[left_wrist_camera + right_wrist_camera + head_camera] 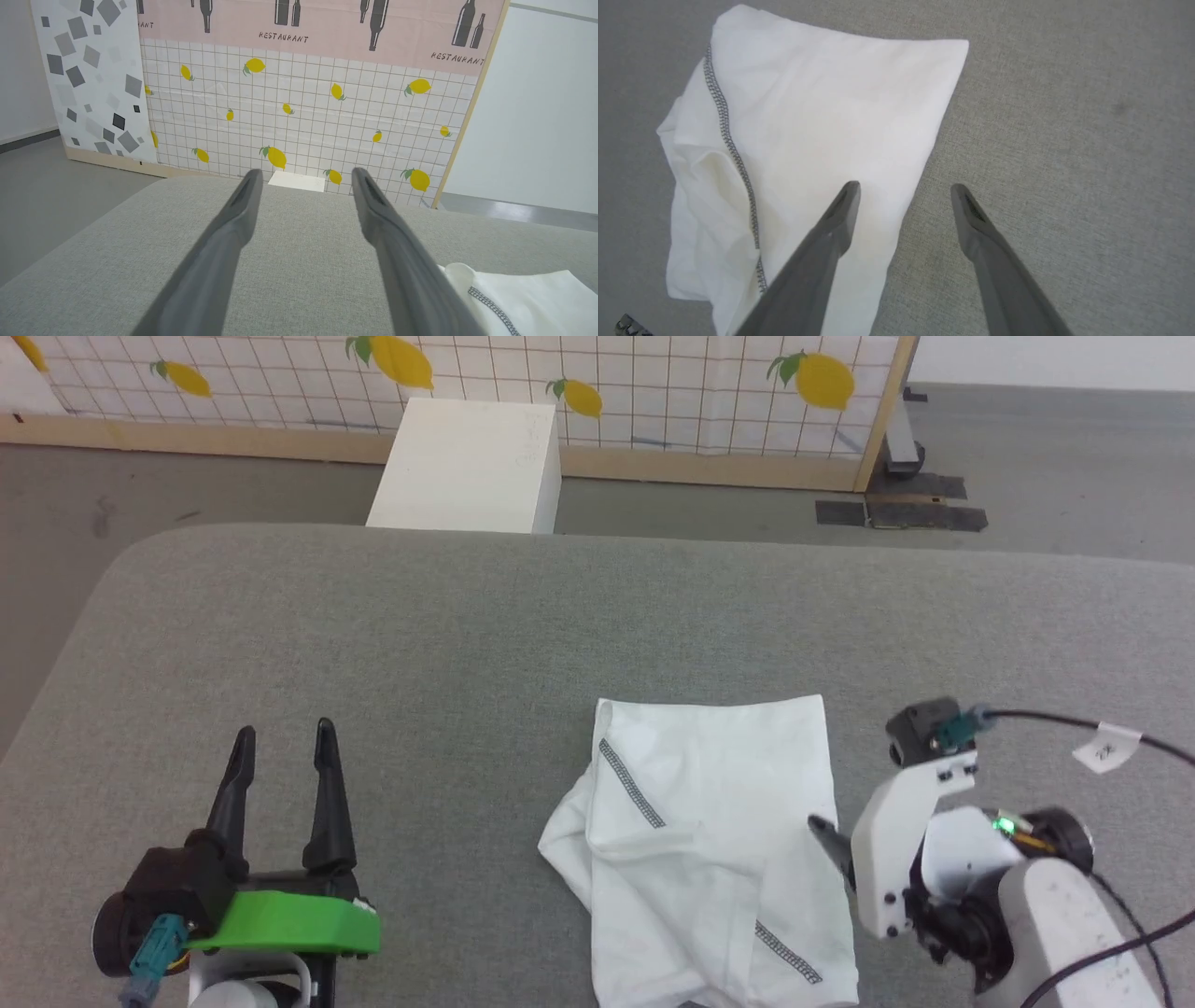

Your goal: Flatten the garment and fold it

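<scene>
A white shirt [709, 840] lies on a grey cloth-covered table [373, 644], at the near edge and a little right of centre. It is gathered into a compact, roughly rectangular bundle. Its far and right edges are straight, its left side is rumpled, and a dark zigzag seam [632, 786] runs across it. The right claw [904, 186] hangs over the bundle's right edge with its fingers spread and empty, one above the cloth and one above the bare table. The left claw [285, 728] rests well apart on the left, also spread and holding nothing. The work looks early, with the shirt still to be flattened. To do this well, the right claw should pinch the top layer at that edge and lift it low. It should then draw the edge away from the rumpled side, while the left claw pins that side so the layers do not slide. Beyond the table stands a white box [467, 467] before a lemon-printed panel. The pink band [283, 38] above the panel reads "RESTAURANT". A small cable tag [1106, 744] bears marks too small to read.
</scene>
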`<state>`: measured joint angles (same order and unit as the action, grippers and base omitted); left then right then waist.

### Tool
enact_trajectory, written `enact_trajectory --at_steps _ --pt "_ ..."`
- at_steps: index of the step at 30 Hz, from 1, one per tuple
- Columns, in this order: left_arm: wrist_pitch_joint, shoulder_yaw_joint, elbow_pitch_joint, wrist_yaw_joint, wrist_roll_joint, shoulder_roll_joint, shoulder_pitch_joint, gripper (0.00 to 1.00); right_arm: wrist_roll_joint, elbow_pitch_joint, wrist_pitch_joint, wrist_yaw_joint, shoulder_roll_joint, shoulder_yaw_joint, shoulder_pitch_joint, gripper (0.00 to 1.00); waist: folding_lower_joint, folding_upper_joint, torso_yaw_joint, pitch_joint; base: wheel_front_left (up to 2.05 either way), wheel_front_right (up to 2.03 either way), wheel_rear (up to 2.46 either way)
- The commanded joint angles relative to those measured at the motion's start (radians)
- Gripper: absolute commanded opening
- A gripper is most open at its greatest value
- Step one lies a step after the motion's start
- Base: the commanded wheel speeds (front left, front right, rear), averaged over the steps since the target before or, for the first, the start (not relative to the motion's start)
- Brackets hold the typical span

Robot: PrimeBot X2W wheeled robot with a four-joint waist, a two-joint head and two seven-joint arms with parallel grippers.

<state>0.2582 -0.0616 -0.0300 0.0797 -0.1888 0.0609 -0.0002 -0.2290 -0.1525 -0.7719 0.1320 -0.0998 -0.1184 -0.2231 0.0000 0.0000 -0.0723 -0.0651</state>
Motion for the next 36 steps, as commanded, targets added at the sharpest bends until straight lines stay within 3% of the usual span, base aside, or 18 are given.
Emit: enact_trajectory --at_steps 1,10,11,12,18,25,31,36 --pt "0.004 -0.003 0.001 0.006 0.010 -0.004 -0.003 1.00 0.005 -0.009 -0.005 -0.001 0.016 0.007 0.016 1.00 0.0000 0.0000 -0.013 -0.014 0.00 0.00 0.00" --pt "0.004 -0.006 0.013 0.012 0.008 -0.007 -0.014 1.00 0.032 -0.117 -0.011 -0.001 0.037 -0.020 0.037 1.00 0.0000 0.0000 -0.048 -0.039 0.00 0.00 0.00" --pt "0.004 -0.006 0.014 0.012 0.008 -0.007 -0.014 1.00 0.028 -0.125 -0.006 -0.001 0.038 -0.020 0.032 0.39 0.0000 0.0000 -0.050 -0.040 0.00 0.00 0.00" --pt "0.004 -0.007 0.014 0.012 0.008 -0.007 -0.014 1.00 0.025 -0.128 0.000 -0.001 0.037 -0.025 0.027 0.00 0.0000 0.0000 -0.050 -0.040 0.00 0.00 0.00" --pt "0.004 -0.023 0.013 0.011 0.014 -0.007 0.004 1.00 -0.039 -0.071 -0.011 -0.001 -0.033 -0.118 -0.014 0.00 0.0000 0.0000 0.005 -0.031 0.00 0.00 0.00" --pt "0.004 -0.032 -0.013 0.013 0.020 -0.007 0.020 1.00 -0.150 0.104 -0.124 -0.001 -0.209 -0.259 -0.112 0.00 0.0000 0.0000 0.175 -0.053 0.00 0.00 0.00" --pt "0.004 -0.026 -0.038 0.018 0.024 -0.007 -0.017 1.00 -0.199 0.160 -0.188 -0.001 -0.352 -0.288 -0.201 0.00 0.0000 0.0000 0.293 -0.117 0.00 0.00 0.00" --pt "0.004 -0.021 -0.049 0.025 0.032 0.011 -0.046 1.00 -0.183 0.130 -0.170 -0.001 -0.452 -0.290 -0.273 0.00 0.0000 0.0000 0.352 -0.189 0.00 0.00 0.00"
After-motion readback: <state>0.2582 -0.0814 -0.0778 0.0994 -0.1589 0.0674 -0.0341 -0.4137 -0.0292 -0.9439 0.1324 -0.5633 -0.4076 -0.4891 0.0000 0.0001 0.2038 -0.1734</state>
